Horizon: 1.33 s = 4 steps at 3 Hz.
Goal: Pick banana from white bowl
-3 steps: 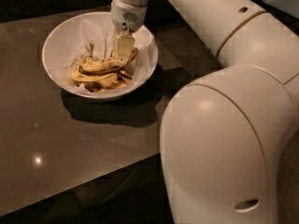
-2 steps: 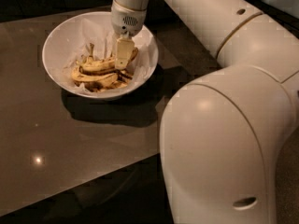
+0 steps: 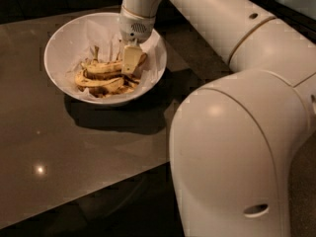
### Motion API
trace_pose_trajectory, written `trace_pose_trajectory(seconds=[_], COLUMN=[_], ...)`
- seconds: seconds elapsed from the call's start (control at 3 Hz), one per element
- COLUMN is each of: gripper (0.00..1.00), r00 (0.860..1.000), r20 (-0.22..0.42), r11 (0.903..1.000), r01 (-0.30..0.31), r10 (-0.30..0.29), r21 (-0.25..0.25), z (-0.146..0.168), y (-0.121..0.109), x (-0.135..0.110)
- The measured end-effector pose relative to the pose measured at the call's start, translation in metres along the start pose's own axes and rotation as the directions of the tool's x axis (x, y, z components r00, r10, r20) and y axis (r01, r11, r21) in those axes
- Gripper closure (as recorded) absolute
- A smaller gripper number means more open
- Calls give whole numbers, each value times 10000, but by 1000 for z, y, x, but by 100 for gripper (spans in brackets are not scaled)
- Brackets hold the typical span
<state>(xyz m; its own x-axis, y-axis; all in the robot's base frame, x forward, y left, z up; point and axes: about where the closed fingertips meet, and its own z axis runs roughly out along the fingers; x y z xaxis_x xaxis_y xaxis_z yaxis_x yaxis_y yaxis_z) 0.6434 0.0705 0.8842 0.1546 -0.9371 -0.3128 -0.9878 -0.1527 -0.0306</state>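
The white bowl (image 3: pixel 59 48) stands on the dark table at the upper left, lined with crumpled white paper. Several speckled yellow-brown bananas lie in it. The long curved banana (image 3: pixel 104 68) lies across the middle of the pile, its right end under my gripper. My gripper (image 3: pixel 131 62) reaches down into the bowl from above, at the right end of that banana and touching or nearly touching it. Smaller bananas with upright dark stems (image 3: pixel 95 51) lie beside and under it.
The dark glossy table (image 3: pixel 74 147) spreads to the front and left of the bowl, its front edge running along the lower left. My large white arm and shoulder (image 3: pixel 232 152) fill the right side of the view.
My gripper has come down a little deeper into the bowl, onto the right end of the banana. The bowl and bananas have not moved.
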Motion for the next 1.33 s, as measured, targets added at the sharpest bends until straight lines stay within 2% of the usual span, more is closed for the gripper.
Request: trace_pose_trajectory(seconds=[0.33,0.67,1.0,1.33], gripper=[93,100,100,100], r00=[10000,10000,9999,9982], r20=[6,8,134,428], r11=[10000,10000,9998,9977], r01=[1,2,58,394], r10=[-1,-2,-61,-418], r21=[10,12,163,554], z=[0,0,1,-17], y=[0,0,-6,-4], x=[0,0,-3,-6])
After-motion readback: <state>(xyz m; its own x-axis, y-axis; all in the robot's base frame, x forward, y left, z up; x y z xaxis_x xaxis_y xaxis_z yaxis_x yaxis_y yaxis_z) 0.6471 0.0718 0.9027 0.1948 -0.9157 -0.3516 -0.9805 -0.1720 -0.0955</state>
